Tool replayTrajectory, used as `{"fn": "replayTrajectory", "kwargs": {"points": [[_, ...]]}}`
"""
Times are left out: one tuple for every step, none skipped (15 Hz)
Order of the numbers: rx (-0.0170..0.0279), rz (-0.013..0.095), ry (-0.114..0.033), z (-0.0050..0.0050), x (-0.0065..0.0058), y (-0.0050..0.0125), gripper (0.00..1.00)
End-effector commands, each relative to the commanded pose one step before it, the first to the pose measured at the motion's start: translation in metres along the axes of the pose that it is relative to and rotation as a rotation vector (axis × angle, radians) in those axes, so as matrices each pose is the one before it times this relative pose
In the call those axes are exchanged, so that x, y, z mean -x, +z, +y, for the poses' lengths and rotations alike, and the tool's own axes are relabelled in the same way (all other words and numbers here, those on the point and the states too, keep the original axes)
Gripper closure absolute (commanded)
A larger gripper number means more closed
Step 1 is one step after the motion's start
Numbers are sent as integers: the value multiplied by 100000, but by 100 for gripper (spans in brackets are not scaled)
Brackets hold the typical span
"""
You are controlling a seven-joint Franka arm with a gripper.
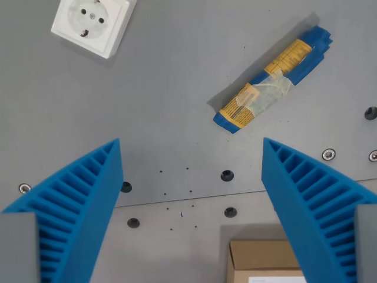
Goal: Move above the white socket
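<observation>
The white socket (92,23) lies flat on the grey table at the wrist view's top left, its round face with two holes partly cut by the upper edge. My gripper (191,153) hangs well below and to the right of it, open, with nothing between its two blue ribbed fingers (82,194). The socket is far outside the gap between them.
A blue and yellow packet (274,78) lies tilted at the upper right. A cardboard box (265,262) shows at the bottom edge. The grey table (165,100) carries several black bolt holes and silver screws, with a seam running across below the middle.
</observation>
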State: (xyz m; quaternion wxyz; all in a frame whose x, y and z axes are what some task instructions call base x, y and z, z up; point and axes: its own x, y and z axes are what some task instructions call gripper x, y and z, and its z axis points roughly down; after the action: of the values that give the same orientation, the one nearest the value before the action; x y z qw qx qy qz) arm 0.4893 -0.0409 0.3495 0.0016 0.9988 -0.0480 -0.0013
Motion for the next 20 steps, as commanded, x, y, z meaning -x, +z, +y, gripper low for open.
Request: {"fn": "replayTrajectory", "kwargs": {"points": [[-11, 325, 25, 1, 17, -145, 0], [-2, 48, 45, -1, -1, 2, 0], [-5, 41, 72, -3, -2, 5, 0], [5, -23, 178, -6, -3, 10, 0], [-4, -11, 226, -10, -6, 17, 0], [-6, 46, 381, -15, -9, 27, 0], [1, 29, 457, -22, -13, 40, 0], [-17, 52, 590, -31, -18, 55, 0], [-20, 92, 642, -41, -24, 73, 0], [2, 143, 748, -53, -31, 93, 0], [-18, 175, 708, -53, -31, 89, 0], [3, 254, 702, -66, -38, 106, 0], [74, 278, 761, -81, -45, 123, 0], [108, 277, 870, -96, -52, 141, 0], [81, 347, 982, -111, -58, 158, 0], [14, 260, 907, -125, -63, 174, 0], [-15, 165, 950, -136, -67, 192, 0], [-10, 104, 1226, -141, -69, 211, 0], [-84, 161, 1023, -146, -70, 230, 0], [-101, 307, 990, -152, -72, 248, 0]]}}
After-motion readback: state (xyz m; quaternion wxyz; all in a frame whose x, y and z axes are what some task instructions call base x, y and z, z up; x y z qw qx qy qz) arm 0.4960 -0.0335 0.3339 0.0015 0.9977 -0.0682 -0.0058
